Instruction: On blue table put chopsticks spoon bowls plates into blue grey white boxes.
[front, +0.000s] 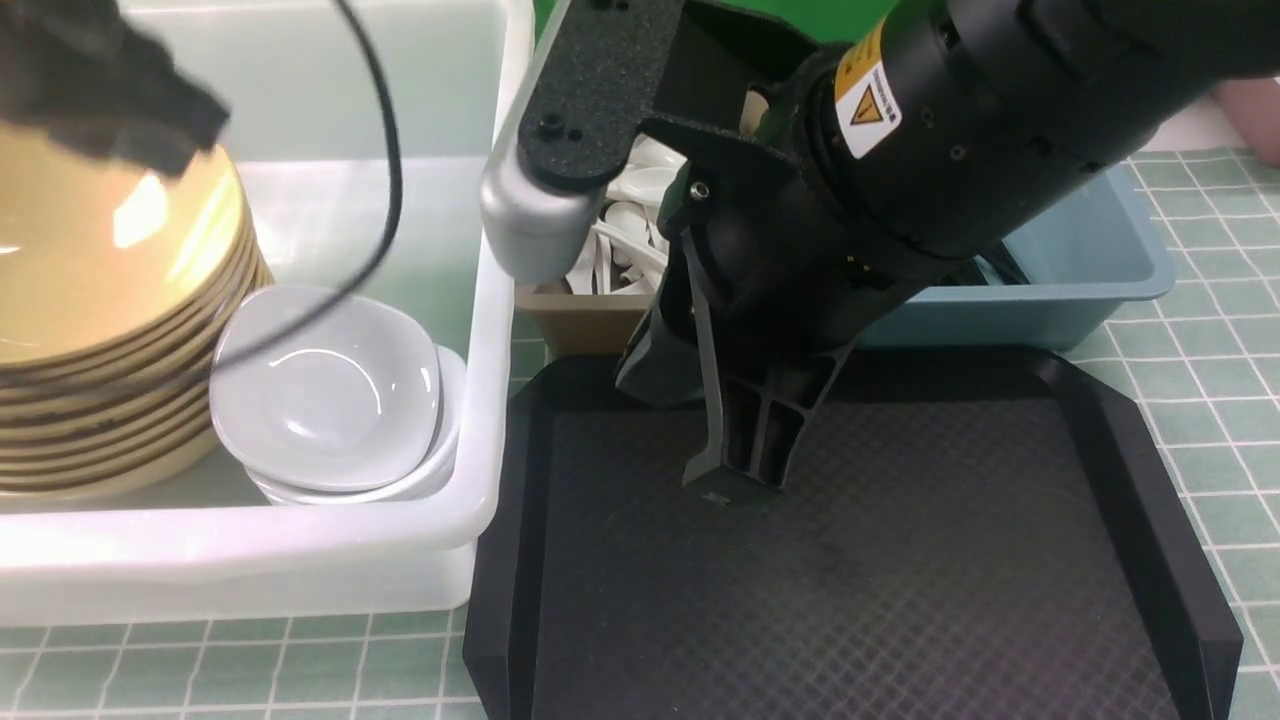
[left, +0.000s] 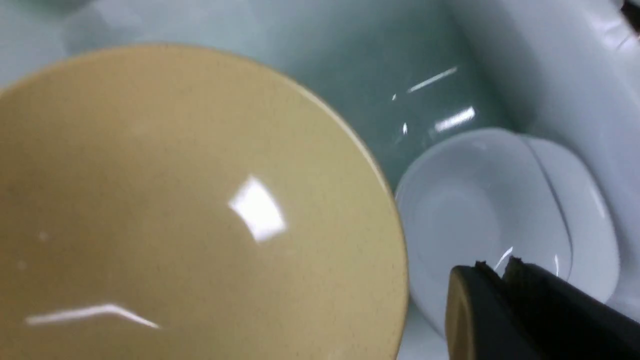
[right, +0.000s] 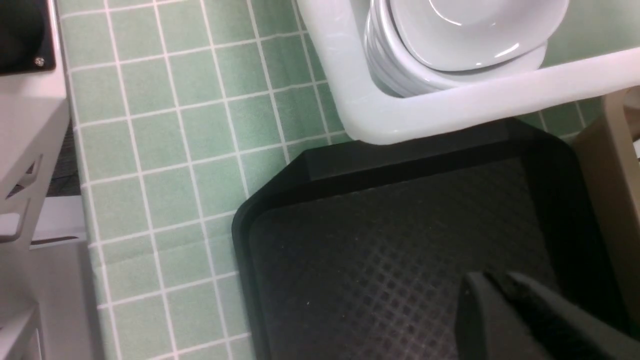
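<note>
A stack of tan plates (front: 90, 270) and a stack of white bowls (front: 330, 390) sit in the white box (front: 250, 560). In the left wrist view my left gripper (left: 492, 267) is shut and empty, hovering over the white bowls (left: 485, 210) beside the top tan plate (left: 175, 200). In the front view it is a dark blur (front: 110, 90) above the plates. My right gripper (front: 730, 480) is shut and empty, tips down well above the black tray (front: 900, 580). It also shows in the right wrist view (right: 492, 280). White spoons (front: 630, 230) lie in a brown-grey box (front: 580, 320).
A blue box (front: 1090, 260) stands behind the tray at the right, its contents mostly hidden by my right arm. The tray (right: 375, 240) lies against the white box (right: 450, 105). A green checked cloth (front: 1220, 400) covers the table.
</note>
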